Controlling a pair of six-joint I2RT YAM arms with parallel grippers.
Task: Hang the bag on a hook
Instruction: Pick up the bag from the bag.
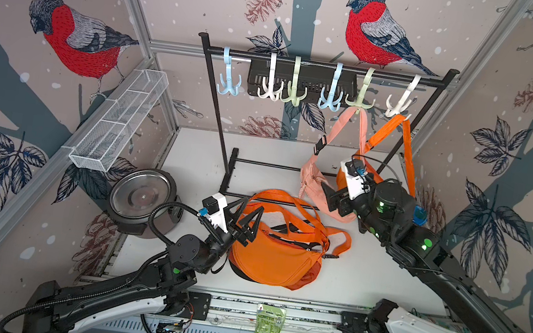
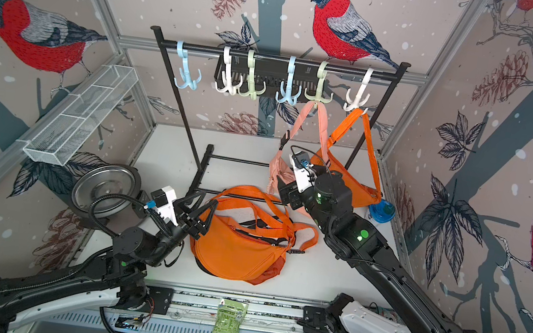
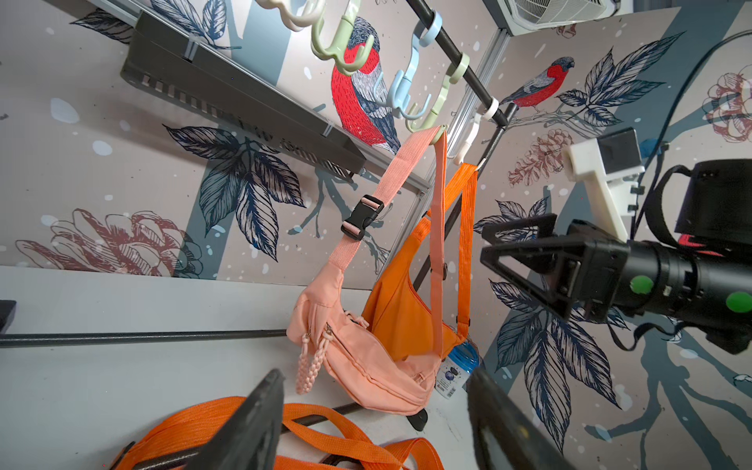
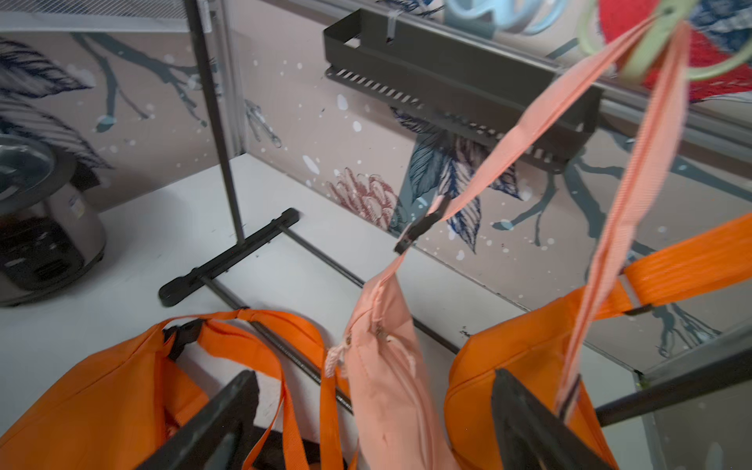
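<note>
An orange bag [image 1: 275, 257] [image 2: 239, 252] lies on the table, its straps loose over the rack's foot bar. My left gripper [image 1: 252, 208] [image 3: 374, 372] hovers open over its left end, holding nothing. A pink bag [image 1: 312, 181] [image 3: 366, 366] [image 4: 386, 386] hangs by its strap from a green hook [image 1: 359, 99] [image 3: 437, 110]. My right gripper [image 1: 333, 199] [image 4: 374, 376] stands open in front of the pink bag's body, nothing between its fingers. A second orange bag [image 2: 345, 175] [image 4: 521, 358] hangs from the white hook [image 1: 399, 103] beside it.
The black rail [image 1: 325, 66] carries several free hooks, such as a blue hook [image 1: 229, 80]. A black tray [image 1: 301, 84] is fixed behind it. A metal cooker [image 1: 142, 197] stands left, a wire shelf [image 1: 119, 118] above it, a blue bottle [image 1: 420, 215] right, a green packet [image 1: 268, 325] in front.
</note>
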